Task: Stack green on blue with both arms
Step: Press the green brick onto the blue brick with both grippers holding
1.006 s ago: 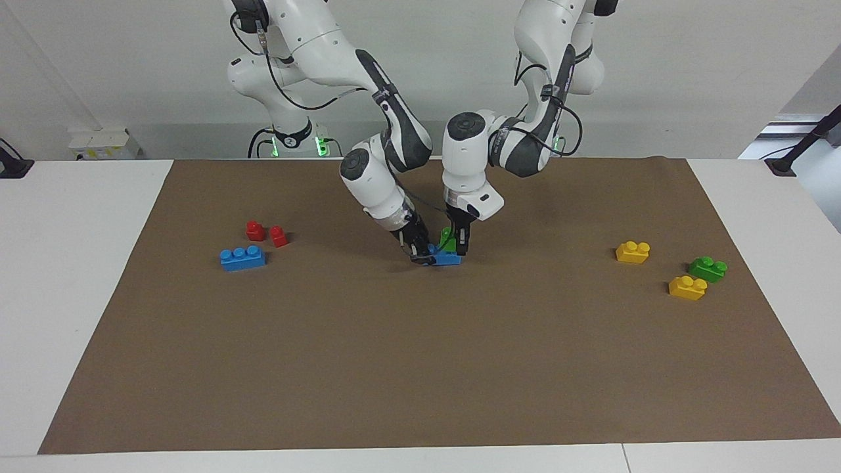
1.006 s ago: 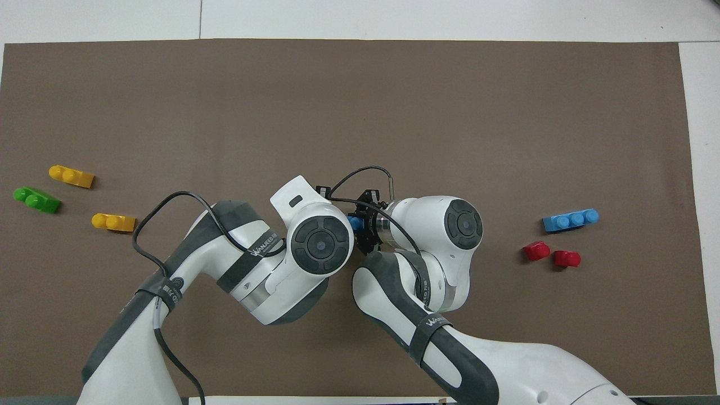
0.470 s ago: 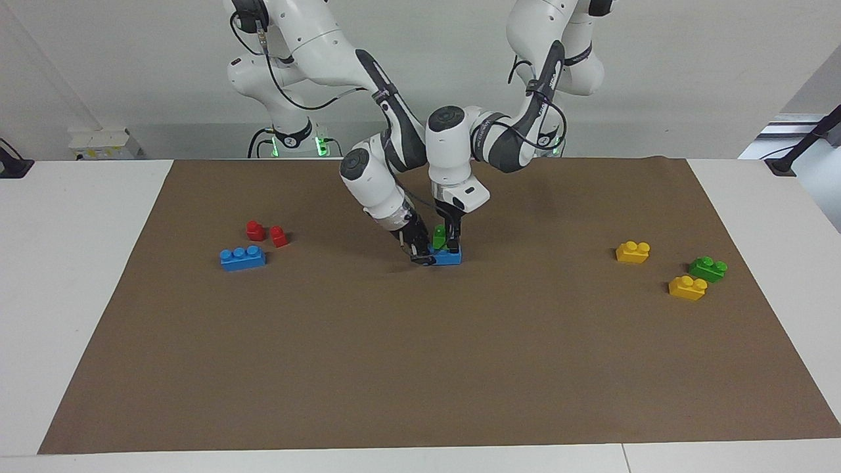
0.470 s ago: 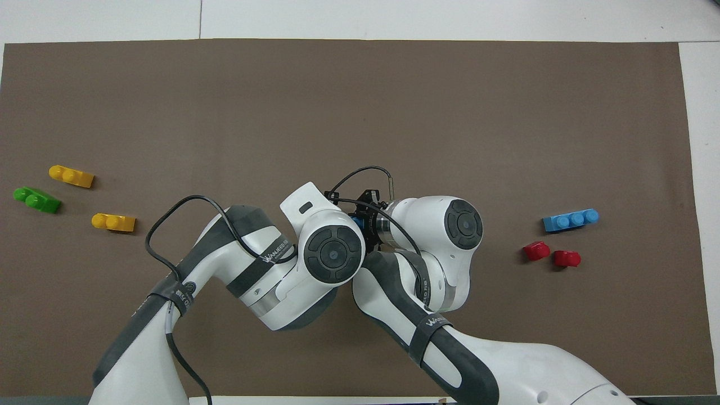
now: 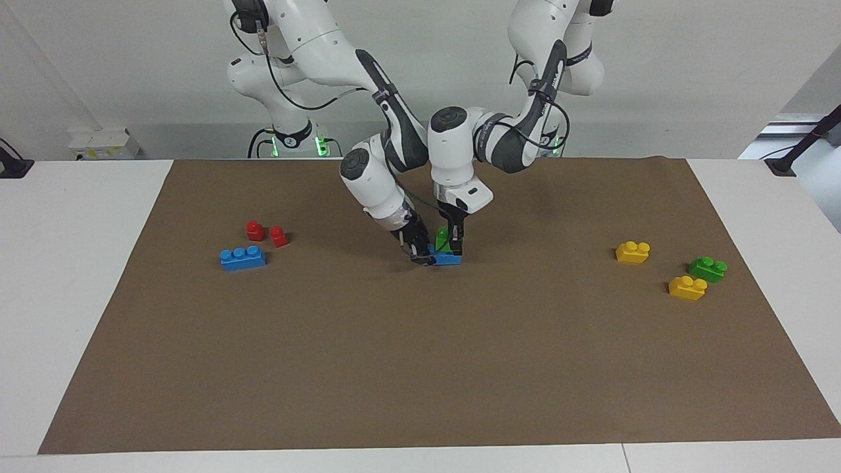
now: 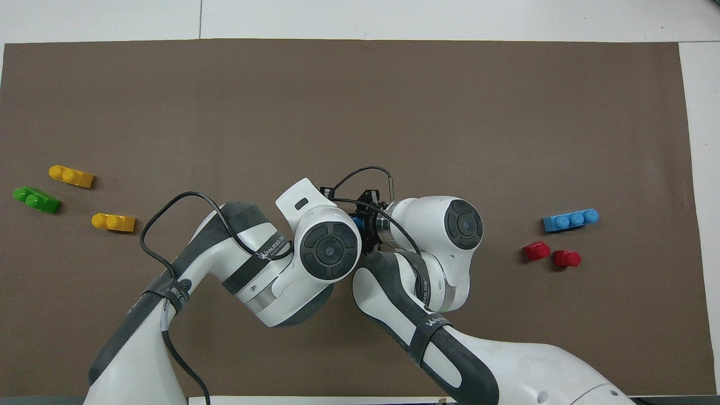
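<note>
Two black grippers meet over one long blue plastic brick (image 5: pixel 448 258).
Right gripper (image 5: pixel 420 255) pinches it still; left gripper (image 5: pixel 453 246), shut on the small bright-green brick (image 5: pixel 442 237), should press straight down.

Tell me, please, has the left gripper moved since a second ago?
Yes: the left gripper slid along the blue brick toward the right arm's end, carrying the green brick.

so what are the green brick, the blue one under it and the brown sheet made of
Green brick: seemingly hard moulded plastic, bright with a slight sheen, round stud on top. Blue brick: apparently the same glossy plastic. Brown sheet: matte, thin, flat; paper or cloth, hard to say.
</note>
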Robot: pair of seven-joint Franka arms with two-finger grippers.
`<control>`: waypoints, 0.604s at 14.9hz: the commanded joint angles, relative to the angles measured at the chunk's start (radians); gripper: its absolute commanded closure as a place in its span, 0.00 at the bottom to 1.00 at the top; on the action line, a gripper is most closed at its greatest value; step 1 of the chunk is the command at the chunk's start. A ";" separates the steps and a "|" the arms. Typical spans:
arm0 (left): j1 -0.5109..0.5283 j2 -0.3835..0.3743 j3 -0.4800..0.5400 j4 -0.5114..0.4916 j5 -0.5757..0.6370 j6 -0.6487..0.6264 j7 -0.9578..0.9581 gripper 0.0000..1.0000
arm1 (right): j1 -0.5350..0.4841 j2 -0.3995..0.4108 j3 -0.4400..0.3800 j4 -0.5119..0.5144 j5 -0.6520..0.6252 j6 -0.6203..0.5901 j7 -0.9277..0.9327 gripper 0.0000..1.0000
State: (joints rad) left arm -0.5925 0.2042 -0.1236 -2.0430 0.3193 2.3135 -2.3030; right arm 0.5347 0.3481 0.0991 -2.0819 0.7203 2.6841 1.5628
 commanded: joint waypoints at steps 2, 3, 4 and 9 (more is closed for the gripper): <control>-0.004 0.027 0.004 -0.006 0.030 0.004 -0.042 1.00 | 0.002 0.012 -0.003 -0.050 0.019 0.037 -0.058 1.00; -0.004 0.027 0.004 -0.011 0.030 0.004 -0.049 1.00 | 0.002 0.012 -0.003 -0.050 0.019 0.037 -0.058 1.00; -0.004 0.027 0.002 -0.016 0.030 0.004 -0.052 1.00 | 0.002 0.012 -0.003 -0.050 0.019 0.037 -0.058 1.00; -0.013 0.026 0.002 -0.037 0.030 0.006 -0.073 1.00 | 0.001 0.012 -0.003 -0.050 0.019 0.037 -0.058 1.00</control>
State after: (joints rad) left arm -0.5942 0.2033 -0.1254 -2.0452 0.3261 2.3100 -2.3367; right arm 0.5347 0.3477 0.0998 -2.0832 0.7203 2.6867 1.5619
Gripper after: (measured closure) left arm 0.639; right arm 0.656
